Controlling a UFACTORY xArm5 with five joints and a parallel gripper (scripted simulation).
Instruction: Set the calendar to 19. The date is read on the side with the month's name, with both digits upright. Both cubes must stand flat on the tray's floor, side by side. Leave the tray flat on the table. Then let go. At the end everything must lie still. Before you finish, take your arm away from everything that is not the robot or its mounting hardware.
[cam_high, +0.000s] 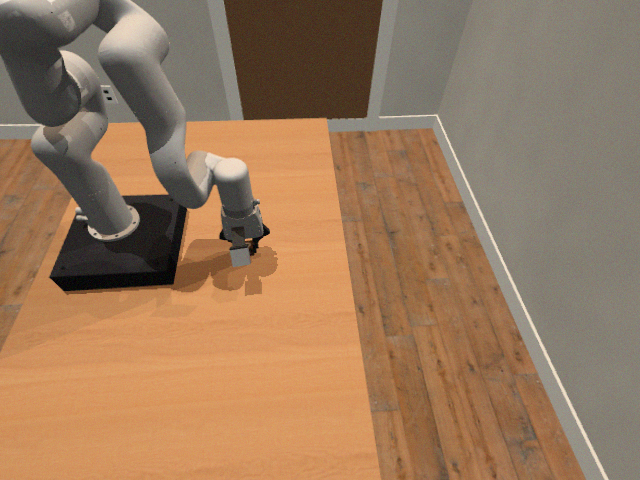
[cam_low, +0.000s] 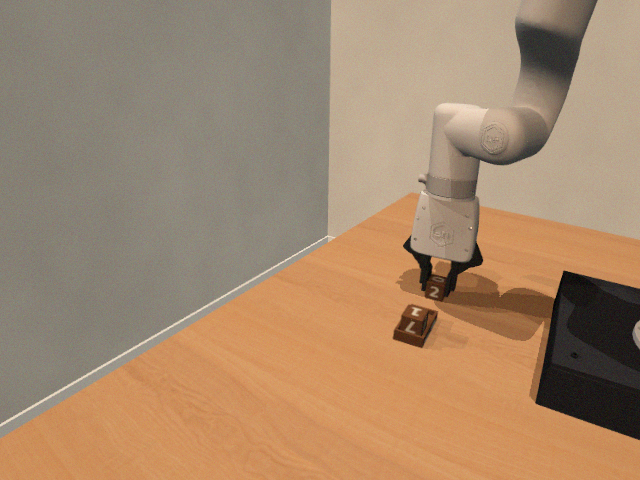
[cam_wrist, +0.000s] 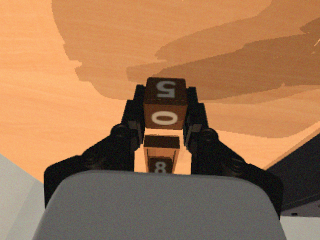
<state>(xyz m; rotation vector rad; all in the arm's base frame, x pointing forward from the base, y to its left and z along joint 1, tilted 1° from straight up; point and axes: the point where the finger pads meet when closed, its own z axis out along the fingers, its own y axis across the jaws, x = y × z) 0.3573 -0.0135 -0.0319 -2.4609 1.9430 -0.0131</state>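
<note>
My gripper (cam_low: 436, 292) (cam_wrist: 165, 98) is shut on a dark brown cube (cam_low: 435, 295) (cam_wrist: 165, 109), low over the table behind the tray in the exterior view. The cube shows 0 on top, 2 toward the exterior camera, and 5 on another side in the wrist view. Whether it touches the table I cannot tell. The brown tray (cam_low: 407, 337) (cam_wrist: 161, 141) lies on the table with the other cube (cam_low: 414, 324) (cam_wrist: 160, 161) in it. That cube shows 1 on top and 7 toward the exterior camera; an 8 shows in the wrist view. The month's name is not visible.
The arm's black base block (cam_high: 121, 248) (cam_low: 589, 356) stands on the wooden table (cam_high: 206, 387) (cam_low: 258, 387), to the right of the cubes in the exterior view. The table's long edge runs beside the wall. In the top view the arm hides the tray and cubes.
</note>
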